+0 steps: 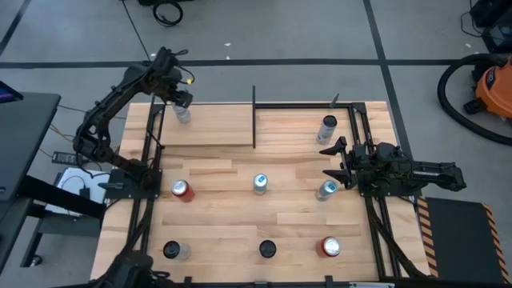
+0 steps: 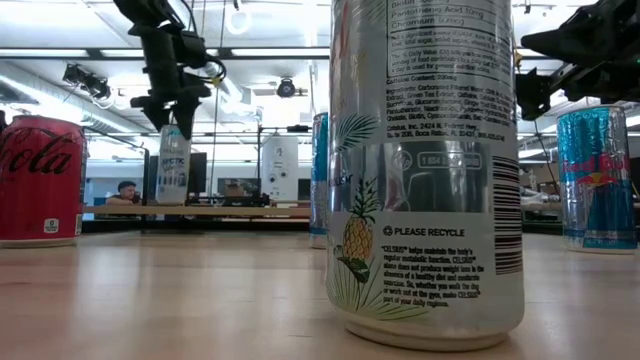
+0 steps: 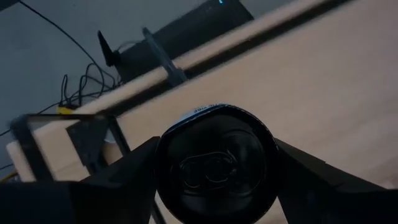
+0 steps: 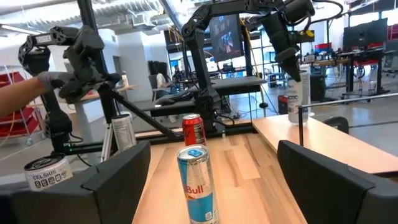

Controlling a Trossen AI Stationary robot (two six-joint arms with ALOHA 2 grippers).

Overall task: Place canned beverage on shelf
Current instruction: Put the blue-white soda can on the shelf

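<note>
A slim silver canned beverage (image 2: 172, 165) is upright at the far left of the table, over the shelf's pale wood board (image 1: 212, 126). My left gripper (image 1: 182, 101) comes down on its top end and is shut on it. At the right edge of the table my right gripper (image 1: 339, 161) is level and open. A blue Red Bull can (image 4: 198, 183) stands on the tabletop a little ahead of its fingers, untouched. My left gripper pinches the can just below its top rim (image 3: 164, 163) between its two fingers (image 3: 127, 174), one on each side. The fingers slant steeply down from above. The can is upright below them; I cannot tell whether its base touches the shelf board.
Several other cans stand on the tabletop: a red one (image 1: 182, 190), a blue-silver one (image 1: 260, 184), a silver one (image 1: 328, 128) at the far right and three along the near edge, among them a tall pineapple-print can (image 2: 425, 170). A thin black upright (image 1: 254, 116) bounds the shelf's right side.
</note>
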